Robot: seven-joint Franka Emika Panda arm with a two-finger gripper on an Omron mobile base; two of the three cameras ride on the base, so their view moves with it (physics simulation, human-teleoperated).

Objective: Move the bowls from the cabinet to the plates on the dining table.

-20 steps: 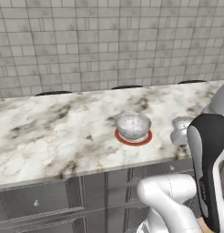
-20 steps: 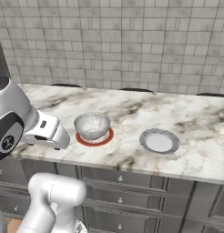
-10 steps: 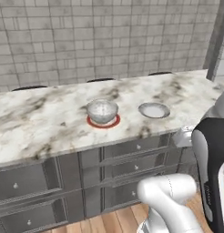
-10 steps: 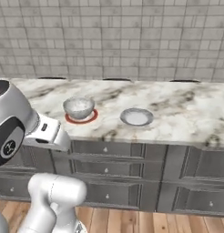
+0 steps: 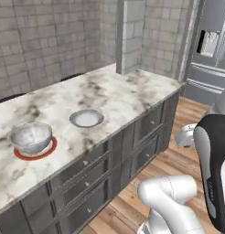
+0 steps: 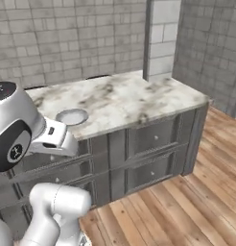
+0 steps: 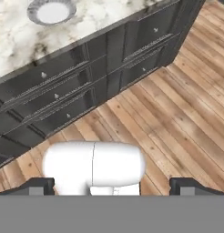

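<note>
1 marble bowl [image 5: 30, 136] sits on the red-orange plate [image 5: 35, 151] at the near left of the marble counter [image 5: 119, 93]. The pale grey-white plate [image 5: 86, 118] lies bare just right of it. The fingers [image 7: 112, 185] stand wide apart, holding nothing, over the wooden floor [image 7: 177, 118] in front of the grey drawers [image 7: 63, 98].

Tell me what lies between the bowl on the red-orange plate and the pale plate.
Nothing: in the left base view, bare marble of the dining table separates the bowl on its red-orange plate from the pale plate.
</note>
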